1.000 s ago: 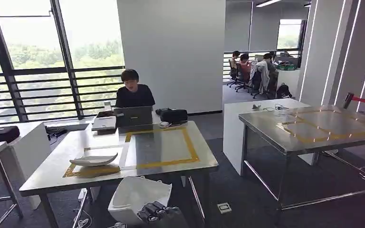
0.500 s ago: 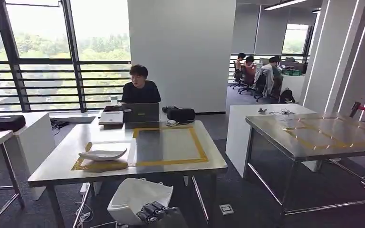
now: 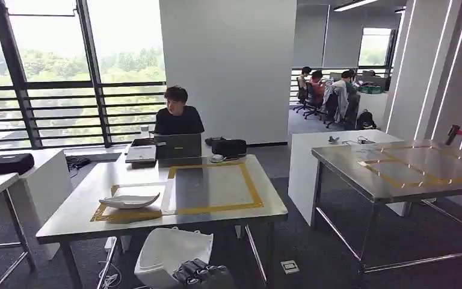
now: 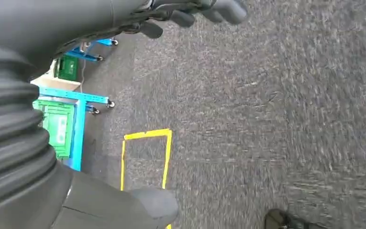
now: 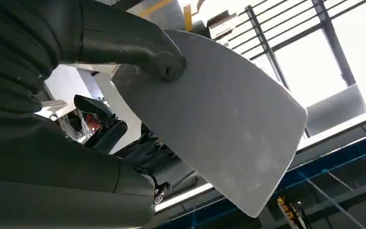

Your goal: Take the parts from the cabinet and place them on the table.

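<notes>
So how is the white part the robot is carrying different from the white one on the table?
The carried white part sits low in front of the table, held by the right hand; the white part on the table lies untouched on yellow tape. The carried one looks bigger and tilted in the head view; the one on the table lies flat. The carried one shows a hollow inside; the other looks thin. Both are white, curved shells.
</notes>
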Robot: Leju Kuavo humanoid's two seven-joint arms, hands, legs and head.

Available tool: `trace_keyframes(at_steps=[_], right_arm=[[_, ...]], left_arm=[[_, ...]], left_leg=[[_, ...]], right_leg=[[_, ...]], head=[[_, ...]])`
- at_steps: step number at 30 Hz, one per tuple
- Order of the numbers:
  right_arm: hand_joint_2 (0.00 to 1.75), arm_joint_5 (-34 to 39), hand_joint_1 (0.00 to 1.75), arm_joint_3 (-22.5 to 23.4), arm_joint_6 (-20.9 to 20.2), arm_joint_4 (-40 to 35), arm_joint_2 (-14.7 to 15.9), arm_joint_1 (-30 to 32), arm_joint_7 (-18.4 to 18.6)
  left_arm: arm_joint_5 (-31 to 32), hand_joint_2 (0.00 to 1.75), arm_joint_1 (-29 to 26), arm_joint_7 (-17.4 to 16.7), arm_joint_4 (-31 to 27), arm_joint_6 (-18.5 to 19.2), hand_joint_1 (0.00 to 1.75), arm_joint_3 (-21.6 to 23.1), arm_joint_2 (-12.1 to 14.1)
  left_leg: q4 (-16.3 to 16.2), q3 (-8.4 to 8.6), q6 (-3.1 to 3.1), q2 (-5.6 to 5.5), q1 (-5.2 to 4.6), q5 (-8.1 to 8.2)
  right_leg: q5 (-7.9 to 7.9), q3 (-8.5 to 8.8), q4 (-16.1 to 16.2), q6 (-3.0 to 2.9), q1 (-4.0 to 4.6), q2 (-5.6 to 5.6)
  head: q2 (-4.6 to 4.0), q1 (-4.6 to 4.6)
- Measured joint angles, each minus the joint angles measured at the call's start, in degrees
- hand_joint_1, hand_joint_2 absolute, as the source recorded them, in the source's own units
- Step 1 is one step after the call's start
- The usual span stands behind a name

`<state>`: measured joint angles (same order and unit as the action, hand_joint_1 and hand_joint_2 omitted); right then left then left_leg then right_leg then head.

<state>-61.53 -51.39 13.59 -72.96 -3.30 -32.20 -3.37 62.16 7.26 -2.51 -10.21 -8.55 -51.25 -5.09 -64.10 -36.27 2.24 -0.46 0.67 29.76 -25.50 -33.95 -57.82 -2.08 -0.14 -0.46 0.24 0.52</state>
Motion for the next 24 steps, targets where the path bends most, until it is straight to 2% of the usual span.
trace_keyframes(at_steps=[2, 3, 4, 5, 7, 8, 9, 10, 12, 13, 14, 15, 17, 18, 19, 20, 21, 22, 23, 24], right_arm=[[1.75, -0.2, 1.75, 0.0, -0.1, 0.0, 0.0, 0.4, 0.1], [1.75, -0.3, 1.75, 0.0, -0.1, 0.0, 0.0, 0.6, 0.1], [1.75, -0.4, 1.75, 0.0, -0.1, 0.0, 0.0, 0.7, 0.1], [1.75, -0.5, 1.75, 0.0, -0.2, 0.0, 0.0, 0.8, 0.2], [1.75, -0.8, 1.75, 0.0, -0.3, -0.1, -0.1, 0.8, 0.4], [1.75, -0.9, 1.75, 0.0, -0.3, -0.3, -0.2, 0.8, 0.6], [1.75, -0.9, 1.75, 0.0, -0.4, -0.4, -0.2, 0.8, 0.8], [1.75, -1.1, 1.75, 0.0, -0.5, -0.5, -0.2, 0.9, 0.8], [1.75, -1.2, 1.75, 0.0, -0.5, -0.5, -0.2, 1.0, 1.0], [1.75, -1.3, 1.75, 0.0, -0.5, -0.6, -0.2, 1.0, 0.9], [1.75, -1.3, 1.75, 0.0, -0.5, -0.8, -0.2, 1.0, 0.9], [1.75, -1.3, 1.75, 0.0, -0.5, -0.9, -0.2, 1.0, 0.9], [1.75, -1.4, 1.75, 0.0, -0.5, -0.9, -0.2, 1.2, 0.9], [1.75, -1.4, 1.75, 0.0, -0.5, -0.9, -0.1, 1.3, 0.9], [1.75, -1.6, 1.75, 0.0, -0.5, -0.9, -0.1, 1.6, 0.8], [1.75, -1.9, 1.75, 0.0, -0.6, -1.0, -0.1, 1.7, 0.7], [1.75, -2.0, 1.75, 0.0, -0.7, -1.0, -0.1, 1.7, 0.6], [1.75, -2.1, 1.75, 0.0, -0.8, -1.2, -0.1, 1.6, 0.5], [1.75, -2.2, 1.75, 0.1, -0.9, -1.4, -0.1, 1.5, 0.3], [1.75, -2.3, 1.75, 0.2, -0.9, -1.4, -0.1, 1.5, 0.0]], left_arm=[[-0.2, 1.75, 0.0, 0.0, 0.0, 0.1, 0.00, 0.0, 0.2], [-0.3, 1.75, -0.2, 0.0, 0.0, 0.1, 0.00, 0.0, 0.3], [-0.3, 1.75, -0.2, 0.0, 0.0, 0.2, 0.00, 0.0, 0.3], [-0.3, 1.75, -0.3, 0.0, 0.0, 0.2, 0.00, 0.0, 0.3], [-0.3, 1.75, -0.2, 0.2, 0.0, 0.2, 0.00, 0.0, 0.4], [-0.3, 1.75, -0.2, 0.2, 0.0, 0.2, 0.00, 0.0, 0.2], [-0.3, 1.75, -0.1, 0.2, 0.0, 0.2, 0.00, 0.0, 0.2], [-0.3, 1.75, -0.1, 0.2, 0.0, 0.3, 0.00, 0.0, 0.2], [-0.3, 1.75, -0.2, 0.2, 0.0, 0.3, 0.00, 0.0, 0.2], [-0.3, 1.75, -0.2, 0.2, 0.0, 0.4, 0.00, 0.0, 0.2], [-0.3, 1.75, -0.2, 0.2, 0.0, 0.4, 0.00, 0.0, 0.2], [-0.3, 1.75, -0.1, 0.2, 0.0, 0.3, 0.00, 0.0, 0.3], [-0.3, 1.75, -0.1, 0.2, 0.0, 0.4, 0.00, 0.0, 0.3], [-0.3, 1.75, -0.2, 0.2, 0.0, 0.5, 0.00, 0.0, 0.3], [-0.3, 1.75, -0.2, 0.2, 0.0, 0.7, 0.00, 0.0, 0.3], [-0.3, 1.75, -0.2, 0.2, 0.0, 0.7, 0.00, 0.0, 0.3], [-0.3, 1.75, -0.1, 0.2, 0.0, 0.7, 0.00, 0.0, 0.3], [-0.3, 1.75, -0.1, 0.2, 0.0, 0.7, 0.00, 0.0, 0.3], [-0.3, 1.75, -0.1, 0.3, 0.0, 0.7, 0.00, 0.0, 0.3], [-0.3, 1.75, 0.0, 0.3, 0.0, 0.7, 0.00, 0.0, 0.2]], left_leg=[[-8.9, -4.43, 0.62, 0.05, 0.30, 3.95], [-12.0, -6.03, 0.89, 0.05, 0.43, 4.55], [-12.0, -6.15, 1.14, 0.08, 0.62, 3.65], [-9.1, -4.78, 1.38, 0.12, 0.86, 1.39], [1.2, 0.41, 2.10, 0.46, 1.42, -3.74], [4.1, 1.87, 2.49, 0.69, 1.55, -3.24], [4.5, 2.19, 1.33, 0.09, 1.16, -3.07], [4.2, 1.92, 0.45, 0.06, 1.23, -3.00], [3.9, 1.73, -0.49, 0.01, 1.02, -2.87], [4.1, 1.87, -1.04, 0.01, 1.19, -2.99], [4.1, 1.94, -1.34, 0.01, 1.18, -2.96], [4.1, 1.95, -1.70, 0.02, 1.14, -2.91], [4.1, 1.90, -2.03, 0.05, 0.82, -2.79], [4.1, 1.92, -2.13, 0.05, 0.60, -2.73], [4.1, 2.01, -2.25, 0.03, 0.39, -2.65], [4.1, 2.16, -2.33, 0.00, 0.21, -2.57], [4.1, 2.37, -2.43, -0.12, 0.05, -2.49], [4.1, 2.62, -2.42, -0.26, -0.12, -2.40], [4.1, 2.73, -2.36, -0.27, -0.12, -2.26], [4.0, 2.57, -2.07, -0.25, -0.49, -2.11]], right_leg=[[-0.13, 0.00, 0.0, -0.10, -0.09, -0.06], [-0.16, 0.00, 0.0, -0.08, -0.15, -0.07], [-0.24, 0.09, -0.1, 0.05, -0.31, -0.06], [-0.37, 0.23, -0.1, 0.29, -0.49, -0.04], [-0.91, 0.49, -0.7, 1.13, -1.00, -0.03], [-1.25, 0.37, -1.1, 1.66, -0.88, -0.03], [-1.53, 0.02, -1.7, 2.15, -0.61, 0.07], [-1.38, -0.01, -1.5, 2.37, -0.28, 0.06], [-1.23, 0.12, -1.3, 2.82, -0.58, 0.05], [-1.54, 0.10, -1.4, 3.26, -0.75, 0.06], [-2.34, -0.22, -2.7, 3.41, -0.77, 0.11], [-4.20, -1.81, -5.9, 3.42, -0.79, 0.14], [-8.30, -6.80, -15.5, 3.50, -0.66, 0.19], [-9.08, -8.70, -18.9, 3.37, -0.65, 0.19], [-8.44, -9.44, -19.7, 3.10, -0.56, 0.20], [-6.70, -8.78, -17.8, 2.71, -0.37, 0.23], [-4.03, -6.82, -13.5, 2.14, -0.12, 0.32], [-1.26, -4.18, -7.9, 1.37, 0.30, 0.44], [0.42, -2.02, -3.0, 0.44, 0.74, 0.57], [-0.51, -1.51, -2.1, 0.19, 0.90, 0.37]], head=[[0.00, -0.11], [0.00, -0.13], [0.00, -0.18], [0.00, -0.15], [0.00, -0.18], [0.00, -0.24], [0.00, -0.38], [0.00, -0.09], [0.00, -0.07], [0.00, -0.07], [0.00, 0.02], [0.00, 0.04], [0.00, 0.17], [0.00, 0.20], [0.00, 0.20], [0.00, 0.20], [0.00, 0.22], [0.00, 0.22], [0.00, 0.22], [0.00, 0.05]])
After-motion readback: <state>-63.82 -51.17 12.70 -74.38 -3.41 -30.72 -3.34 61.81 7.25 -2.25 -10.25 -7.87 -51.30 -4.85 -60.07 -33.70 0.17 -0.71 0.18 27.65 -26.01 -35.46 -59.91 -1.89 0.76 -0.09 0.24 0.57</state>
